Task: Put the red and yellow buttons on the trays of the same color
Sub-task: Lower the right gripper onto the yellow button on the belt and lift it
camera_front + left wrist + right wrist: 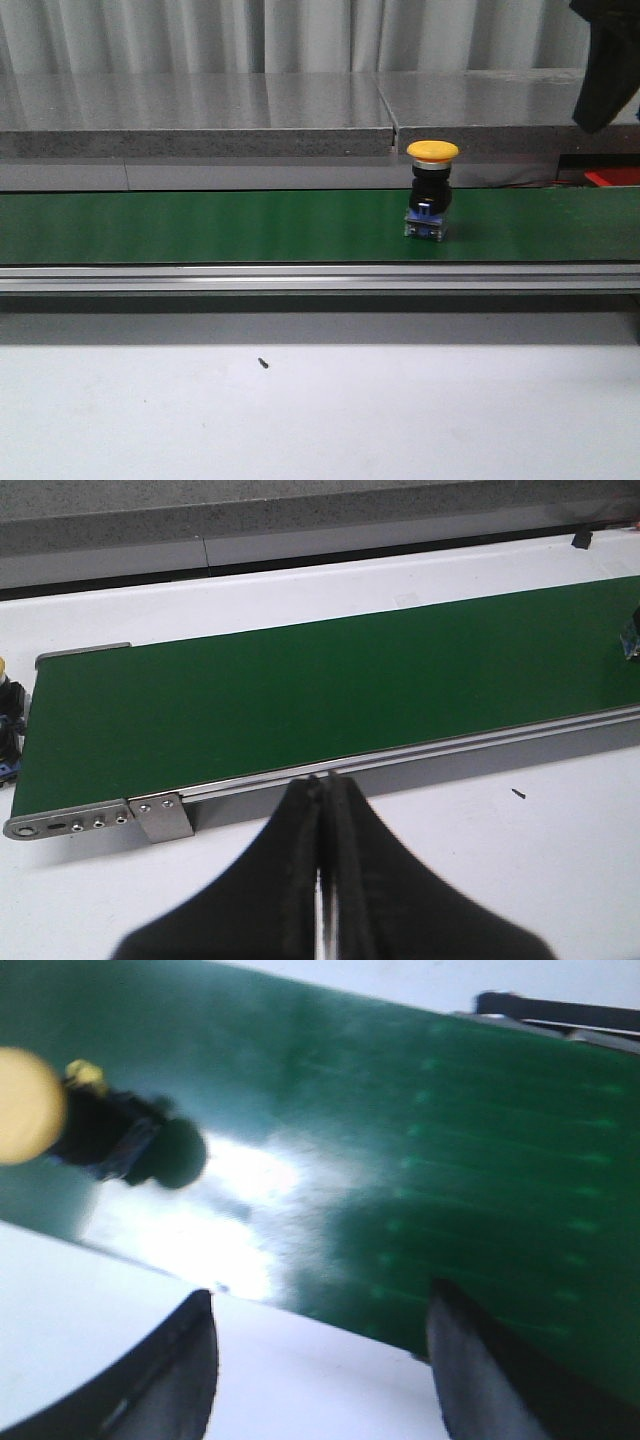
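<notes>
- A grey ribbed wall and a grey ledge run behind a green conveyor belt (200,228), which crosses the front view from 9 o'clock to 3 o'clock; a bare white table (320,420) lies in front of it, with one small dark speck on it.
- The yellow button (432,190) stands upright on the belt, right of centre, mushroom cap on top and a blue-and-clear base on the green surface. No tray shows clearly in any view; a red patch at the 3 o'clock edge of the front view is too cropped to name.
- The step in hand looks like the approach to the pick — nothing is grasped yet.
- The right gripper (320,1360) hangs over the near edge of the belt with its fingers spread wide and nothing between them. In its wrist view, which is blurred, the button sits off toward 10 o'clock, well outside the gap.
- The next move calls for centring those open fingers on the button's dark body below the cap, then closing — if the belt is running, timing matters too.
- The left gripper (322,880) is pressed fully closed, empty, above the white table short of the belt's rail.
</notes>
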